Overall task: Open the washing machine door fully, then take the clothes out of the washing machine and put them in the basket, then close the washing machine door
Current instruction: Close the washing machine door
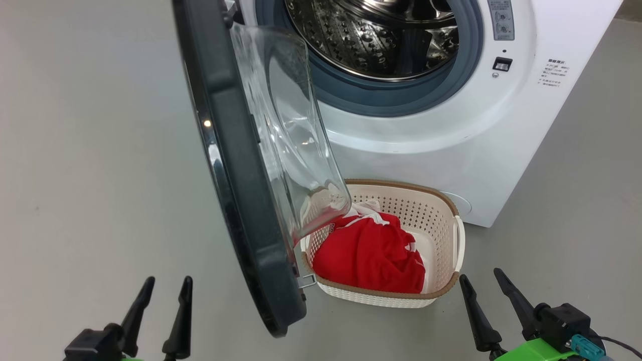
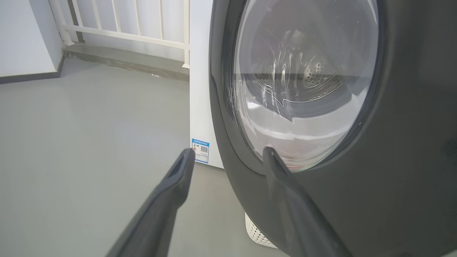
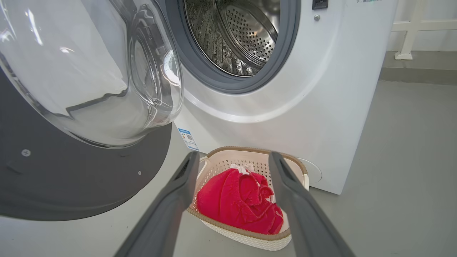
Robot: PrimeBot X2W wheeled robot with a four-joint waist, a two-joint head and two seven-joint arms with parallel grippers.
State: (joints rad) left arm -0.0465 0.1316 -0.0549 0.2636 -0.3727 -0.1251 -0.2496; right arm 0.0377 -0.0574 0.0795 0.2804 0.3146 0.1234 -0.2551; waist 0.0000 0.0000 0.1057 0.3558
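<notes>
The washing machine (image 1: pixel 451 140) stands with its door (image 1: pixel 241 175) swung open towards me, edge-on, its glass bowl (image 1: pixel 291 125) facing the drum (image 1: pixel 376 35), where bare steel shows. The basket (image 1: pixel 454 210) sits on the floor under the opening, with the red and white clothes (image 1: pixel 371 255) in it. My left gripper (image 1: pixel 169 279) is open, low and left of the door; in the left wrist view it (image 2: pixel 227 150) points at the door's outer face (image 2: pixel 392 178). My right gripper (image 1: pixel 479 273) is open just right of the basket. In the right wrist view it (image 3: pixel 234 155) frames the clothes (image 3: pixel 232 203) in the basket (image 3: pixel 250 235).
Grey floor (image 1: pixel 90 175) spreads wide to the left of the door and to the right of the machine. A white railing (image 2: pixel 125 32) on a low kerb runs behind the machine. The door's lower edge hangs close over the basket's left rim.
</notes>
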